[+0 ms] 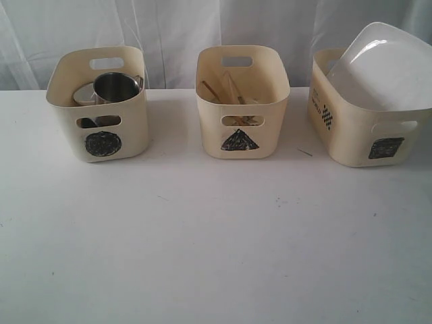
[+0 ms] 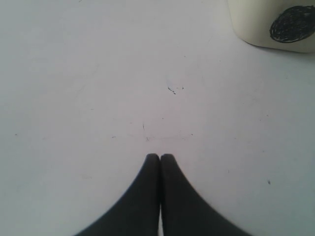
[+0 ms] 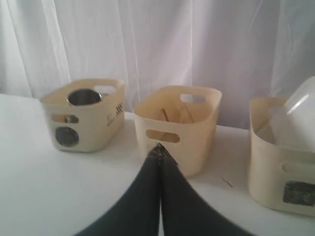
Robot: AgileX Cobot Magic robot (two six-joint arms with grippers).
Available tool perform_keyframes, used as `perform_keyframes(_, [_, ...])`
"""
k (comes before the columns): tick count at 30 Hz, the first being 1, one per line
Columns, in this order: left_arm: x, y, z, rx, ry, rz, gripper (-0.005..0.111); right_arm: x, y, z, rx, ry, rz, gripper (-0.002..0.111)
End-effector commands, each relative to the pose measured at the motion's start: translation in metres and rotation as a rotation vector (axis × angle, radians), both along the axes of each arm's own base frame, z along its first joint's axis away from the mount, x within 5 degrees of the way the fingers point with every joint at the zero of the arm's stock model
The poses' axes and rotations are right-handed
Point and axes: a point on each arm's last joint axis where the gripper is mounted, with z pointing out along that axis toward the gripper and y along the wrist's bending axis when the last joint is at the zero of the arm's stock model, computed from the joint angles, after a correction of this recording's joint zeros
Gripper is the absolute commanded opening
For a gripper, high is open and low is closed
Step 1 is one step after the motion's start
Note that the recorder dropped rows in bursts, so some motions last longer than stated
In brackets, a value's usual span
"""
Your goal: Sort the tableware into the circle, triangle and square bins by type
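Note:
Three cream bins stand in a row at the back of the white table. The circle bin (image 1: pixel 98 102) on the left holds steel mugs (image 1: pixel 116 86). In the middle, the triangle bin (image 1: pixel 241 101) contains wooden chopsticks (image 1: pixel 226 88) and other cutlery I cannot make out. The square bin (image 1: pixel 368 125) on the right carries the large white plate (image 1: pixel 385 67), leaning up above its rim. Neither arm shows in the exterior view. My left gripper (image 2: pixel 160 156) is shut over bare table near the circle bin (image 2: pixel 275 22). My right gripper (image 3: pixel 160 158) is shut, empty, facing the triangle bin (image 3: pixel 178 125).
A white curtain (image 1: pixel 202 27) hangs close behind the bins. The white table (image 1: pixel 216 243) stretches from the bins to the front edge with only small dark specks on it.

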Motion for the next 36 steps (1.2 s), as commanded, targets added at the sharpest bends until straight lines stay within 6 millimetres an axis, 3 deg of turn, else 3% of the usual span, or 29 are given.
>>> perform_keyframes(1, [0.0, -0.001, -0.001, -0.006, -0.002, -0.006, 0.0, 0.008, -0.01, -0.027, -0.088, 0.038, -0.094, 0.0])
perform_keyframes(9, [0.0, -0.001, -0.001, -0.006, -0.002, -0.006, 0.0, 0.016, -0.019, -0.073, -0.148, 0.119, -0.179, 0.0])
perform_keyframes(12, [0.0, -0.001, -0.001, -0.006, -0.002, -0.006, 0.0, 0.016, -0.022, -0.075, -0.158, 0.133, -0.204, 0.0])
perform_keyframes(18, [0.0, -0.001, -0.001, -0.006, -0.002, -0.006, 0.0, 0.005, -0.04, -0.099, -0.073, 0.194, -0.427, 0.0])
perform_keyframes(29, [0.0, -0.001, -0.001, -0.006, -0.002, -0.006, 0.0, 0.006, -0.035, -0.1, -0.233, 0.185, -0.313, 0.0])
perform_keyframes(36, [0.0, -0.001, -0.001, -0.006, -0.002, -0.006, 0.0, 0.005, -0.035, -0.101, -0.199, 0.199, -0.319, 0.0])
